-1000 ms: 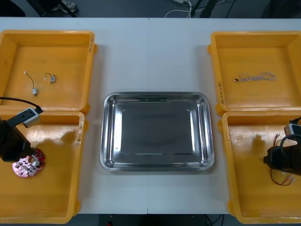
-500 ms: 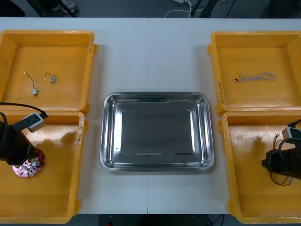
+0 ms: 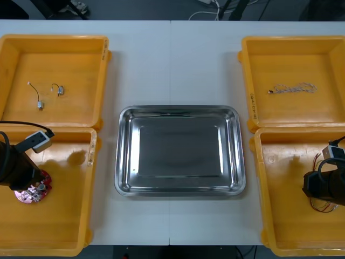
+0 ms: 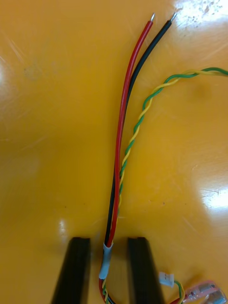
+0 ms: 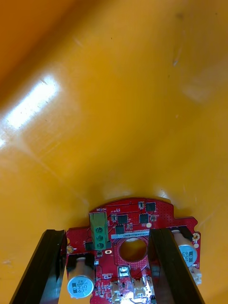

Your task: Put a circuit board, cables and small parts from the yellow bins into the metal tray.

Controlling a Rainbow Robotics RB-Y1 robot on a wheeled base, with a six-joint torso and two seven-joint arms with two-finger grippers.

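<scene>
Table [image 3: 172, 59] carries four yellow bins [image 3: 54, 39], two along each side edge. The metal tray [image 3: 180, 109] sits at the middle between them, bare and shiny inside. Nothing lies in it, so the task is judged to be at its start.

Item 1, left near bin: the round red circuit board [image 5: 137, 218] lies flat on the bin floor, toward the outer wall. Risk: one finger stands at the board's rim, but the other stands over its face beside the centre hole. Closing from here could press on components or tip the board. The left gripper [image 5: 107, 232] is set wide and holds nothing. Its arm reaches steeply down, low over the board.

Item 2, right near bin: the cable bundle [image 4: 124, 118] holds red and black leads and a green-and-yellow twisted pair. Risk: thin wires may slip from a pinch, and the long free ends could snag the bin wall on lifting. The right gripper [image 4: 108, 240] is set narrow, a finger either side of the sleeved section with a gap each side. It is low over the bin floor.

Far bins: the blue and white cable [image 3: 294, 88] lies on the right and the small metal parts [image 3: 40, 102] on the left, both well apart from the grippers.
</scene>
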